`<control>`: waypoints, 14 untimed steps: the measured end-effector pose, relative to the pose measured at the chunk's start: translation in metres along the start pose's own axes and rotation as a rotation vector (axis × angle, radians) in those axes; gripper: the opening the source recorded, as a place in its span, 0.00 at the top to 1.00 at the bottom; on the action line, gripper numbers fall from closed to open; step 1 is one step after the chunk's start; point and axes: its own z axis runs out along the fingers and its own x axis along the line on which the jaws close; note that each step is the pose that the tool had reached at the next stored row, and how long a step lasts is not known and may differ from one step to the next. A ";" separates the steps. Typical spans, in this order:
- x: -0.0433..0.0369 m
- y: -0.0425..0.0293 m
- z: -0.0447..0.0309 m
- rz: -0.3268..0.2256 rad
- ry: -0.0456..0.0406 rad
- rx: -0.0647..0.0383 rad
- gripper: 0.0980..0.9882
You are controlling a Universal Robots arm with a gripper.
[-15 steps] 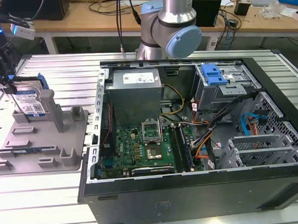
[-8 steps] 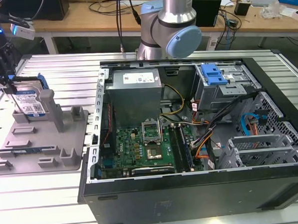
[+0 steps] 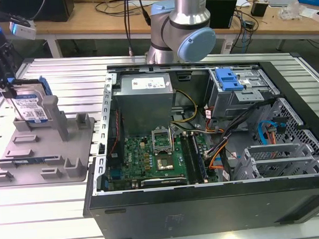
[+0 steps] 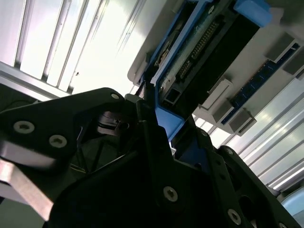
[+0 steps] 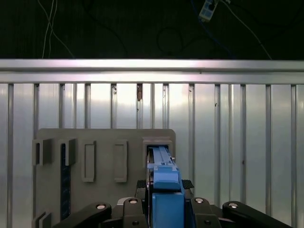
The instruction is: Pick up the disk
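The pincer point(image 3: 7, 87) pinches the disk point(image 3: 31, 106) by its top edge, upright at the grey holder point(image 3: 43, 152) on the bench point(image 3: 41, 211), beside the open computer case point(image 3: 204, 149). Stiff, dense and shock-sensitive, it seems best gripped by its blue frame point(image 5: 167, 190). Its blue-and-white label is too small to read.

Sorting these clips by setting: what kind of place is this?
Likely an electronics or robotics lab: an opened computer case lies on a slatted metal table, wooden workbenches with cables stand behind, and a gripper sits at the disk.
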 end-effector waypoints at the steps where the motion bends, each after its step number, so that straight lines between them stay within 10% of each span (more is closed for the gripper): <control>1: 0.0000 0.0000 -0.0018 0.000 0.0000 0.000 0.70; 14: 0.0006 0.0015 -0.0503 0.000 0.0000 0.000 0.70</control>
